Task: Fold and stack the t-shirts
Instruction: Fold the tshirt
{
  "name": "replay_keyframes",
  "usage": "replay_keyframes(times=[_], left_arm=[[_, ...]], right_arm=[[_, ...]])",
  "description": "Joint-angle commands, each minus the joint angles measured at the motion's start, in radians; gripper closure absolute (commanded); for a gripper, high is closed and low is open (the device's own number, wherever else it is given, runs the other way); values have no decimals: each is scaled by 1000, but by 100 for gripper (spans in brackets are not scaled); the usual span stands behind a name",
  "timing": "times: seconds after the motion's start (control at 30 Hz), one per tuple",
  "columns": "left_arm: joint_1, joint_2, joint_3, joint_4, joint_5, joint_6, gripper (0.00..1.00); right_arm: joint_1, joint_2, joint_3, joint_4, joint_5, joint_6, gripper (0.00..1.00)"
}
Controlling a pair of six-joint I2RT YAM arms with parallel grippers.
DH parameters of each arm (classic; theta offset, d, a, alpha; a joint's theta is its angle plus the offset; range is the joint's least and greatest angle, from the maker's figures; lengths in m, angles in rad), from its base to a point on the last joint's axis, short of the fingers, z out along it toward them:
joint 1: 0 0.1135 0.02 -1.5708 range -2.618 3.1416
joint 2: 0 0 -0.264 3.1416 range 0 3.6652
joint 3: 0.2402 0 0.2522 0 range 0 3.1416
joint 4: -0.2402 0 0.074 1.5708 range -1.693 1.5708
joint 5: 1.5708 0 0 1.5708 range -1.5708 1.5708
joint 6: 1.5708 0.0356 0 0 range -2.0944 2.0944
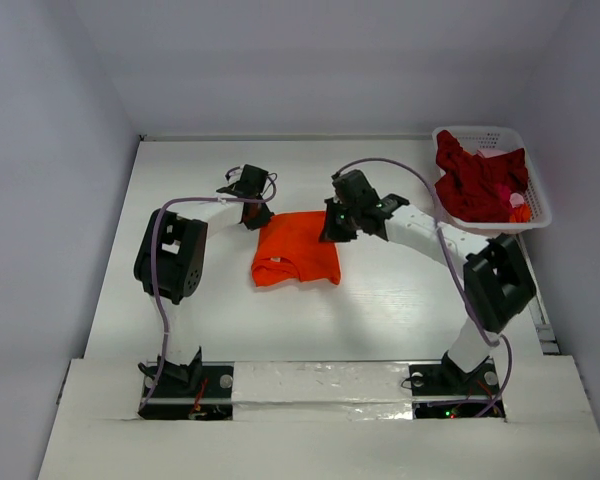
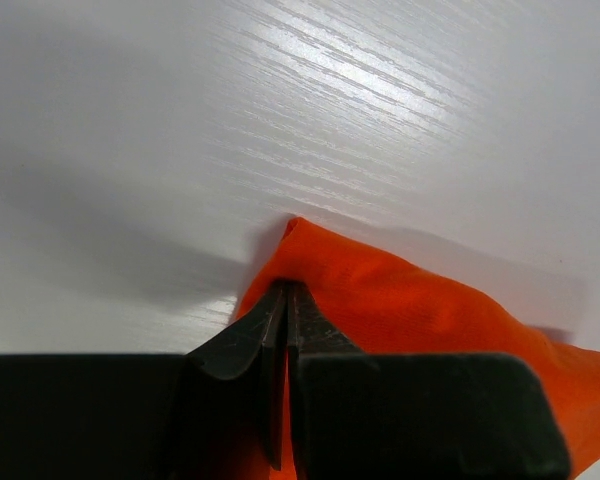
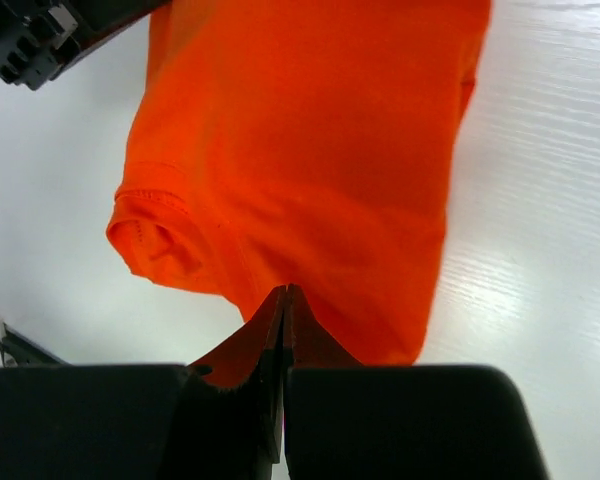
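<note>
The left gripper (image 2: 285,292) was closed, both fingers pressed together w/ a thin fold of the orange t-shirt (image 2: 410,305) pinched between them at the shirt's far-left corner. That corner made a small peak just above the white table (image 2: 280,110).

The right gripper (image 3: 283,295) was closed as well, but empty, above the shirt's right side. In its wrist view the orange fabric spread away from the fingers, w/ one short sleeve and its stitched hem on the left side.

From the top camera the shirt lay approx. in the middle of the table, in a roughly square shape, its far-left corner held by the left gripper and the rest flat on the surface. A small pale mark sat near the neck opening, maybe a label, but too small to read.

Well apart, at the far-right corner of the table, stood a white lattice basket (image 1: 482,131) w/ the dark crimson t-shirts (image 1: 475,180) crumpled inside.
</note>
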Motion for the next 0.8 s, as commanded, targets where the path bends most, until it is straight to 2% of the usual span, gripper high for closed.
replay_keyframes(times=[0.0,0.23,0.6,0.77], left_arm=[[2,12,27,-17,0,14,100],[2,13,45,-27,0,19,100],[20,17,76,-46,11,28,100],[30,10,62,-46,12,33,100]], right_arm=[[22,86,28,3,-36,-33,100],[43,187,-58,93,-61,-16,100],[43,192,-305,256,-97,117,100],[43,187,-333,282,-96,156,100]])
